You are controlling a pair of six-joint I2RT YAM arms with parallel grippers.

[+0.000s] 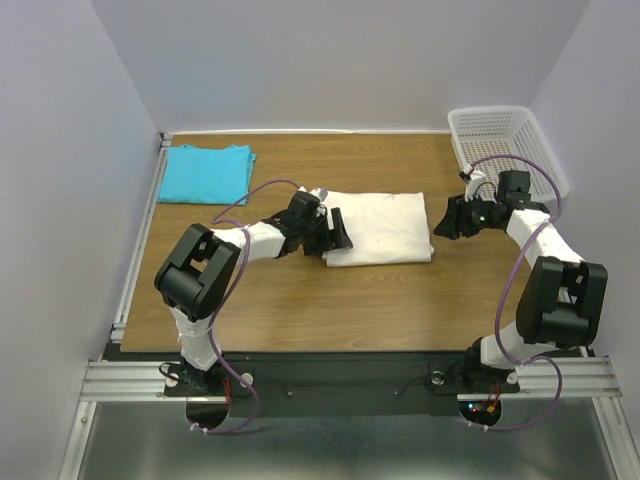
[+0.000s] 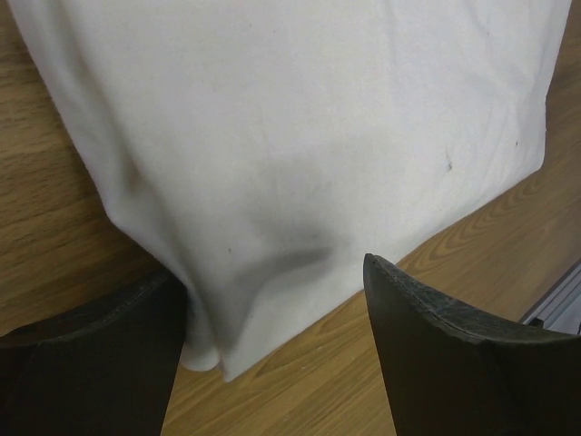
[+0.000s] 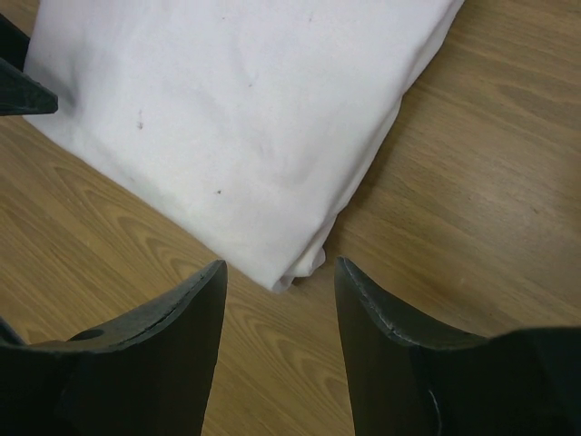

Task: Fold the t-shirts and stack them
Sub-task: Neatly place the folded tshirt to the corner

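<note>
The cream t-shirt (image 1: 385, 228) lies folded into a rectangle mid-table. The turquoise t-shirt (image 1: 207, 172) lies folded at the far left corner. My left gripper (image 1: 335, 232) is open at the cream shirt's left end. In the left wrist view (image 2: 270, 272) the shirt's corner (image 2: 300, 118) lies between the spread fingers (image 2: 454, 363), not pinched. My right gripper (image 1: 443, 218) is open just off the shirt's right end. In the right wrist view (image 3: 280, 268) a folded corner of the cream shirt (image 3: 236, 109) lies just ahead of the fingertips.
A white perforated basket (image 1: 505, 140) stands at the far right corner, behind the right arm. Bare wooden tabletop (image 1: 380, 300) lies in front of the cream shirt. A metal rail (image 1: 140, 240) runs along the table's left edge.
</note>
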